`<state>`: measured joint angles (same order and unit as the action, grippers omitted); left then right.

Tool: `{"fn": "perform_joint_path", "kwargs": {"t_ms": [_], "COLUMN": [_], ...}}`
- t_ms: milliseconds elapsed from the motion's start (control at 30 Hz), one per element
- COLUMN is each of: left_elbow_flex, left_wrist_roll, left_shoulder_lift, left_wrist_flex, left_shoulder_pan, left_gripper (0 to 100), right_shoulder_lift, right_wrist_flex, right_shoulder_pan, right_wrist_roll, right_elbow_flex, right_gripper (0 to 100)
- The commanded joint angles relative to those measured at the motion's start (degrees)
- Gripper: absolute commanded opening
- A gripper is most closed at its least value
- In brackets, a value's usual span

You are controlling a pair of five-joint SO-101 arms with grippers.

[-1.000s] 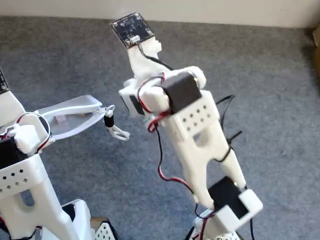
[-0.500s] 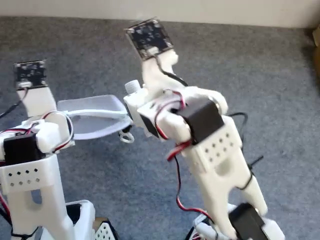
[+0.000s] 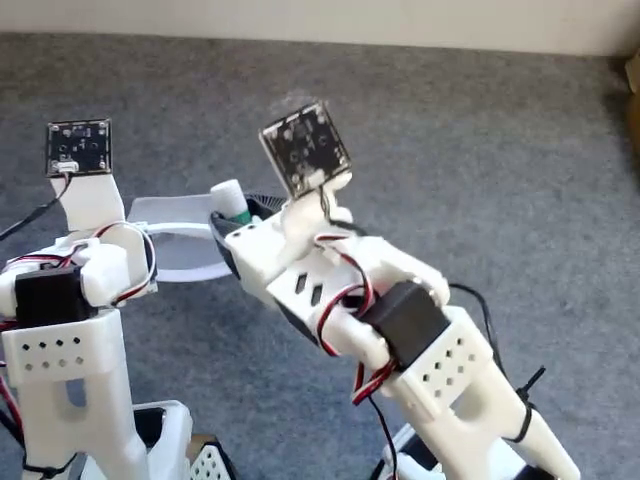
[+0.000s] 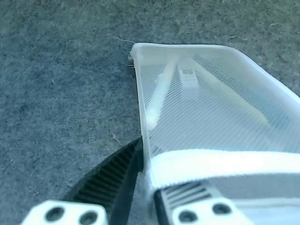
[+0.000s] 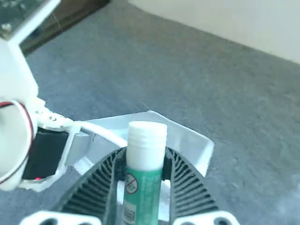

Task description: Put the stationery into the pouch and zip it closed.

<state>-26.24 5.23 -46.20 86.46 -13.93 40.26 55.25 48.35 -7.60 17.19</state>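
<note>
As my left hand [image 4: 140,161] pinches the limp translucent pouch [image 4: 206,108], the green glue stick [image 5: 145,183] pinched in my right hand [image 5: 143,157] could miss.

A: Light level, high view?
B: Bright, even daylight, with only faint, soft shadows on the carpet [image 3: 500,150].
A: Glare?
B: Left wrist view: the pouch [image 4: 211,108] shines pale, nearly washed out along its lower band. Right wrist view: the wall [image 5: 243,23] is brightest, and the glue stick [image 5: 146,140] cap catches light.
</note>
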Motion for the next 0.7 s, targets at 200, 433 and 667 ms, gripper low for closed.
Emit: {"fn": "perform_joint_path", "kwargs": {"t_ms": [200,433,667], "left_elbow_flex": [2.9,2.9,1.2], "left_wrist_roll": [-0.5,-0.5,-0.5], "left_shoulder_lift": [0.1,0.1,0.1], "left_wrist_flex": [0.3,0.2,-0.2], "left_shoulder_pan": [1.5,1.7,3.4], "left_gripper": [1,1,1], "right_shoulder_lift": [11.2,13.6,13.5], "right_wrist_flex": [-26.3,-51.0,-67.6], "right_shoulder_pan": [3.3,6.8,6.9], "right_wrist_roll": [-0.4,-0.1,0.0], "right_elbow_flex": [16.7,30.4,39.0], "right_gripper": [0.6,0.6,0.6]}}
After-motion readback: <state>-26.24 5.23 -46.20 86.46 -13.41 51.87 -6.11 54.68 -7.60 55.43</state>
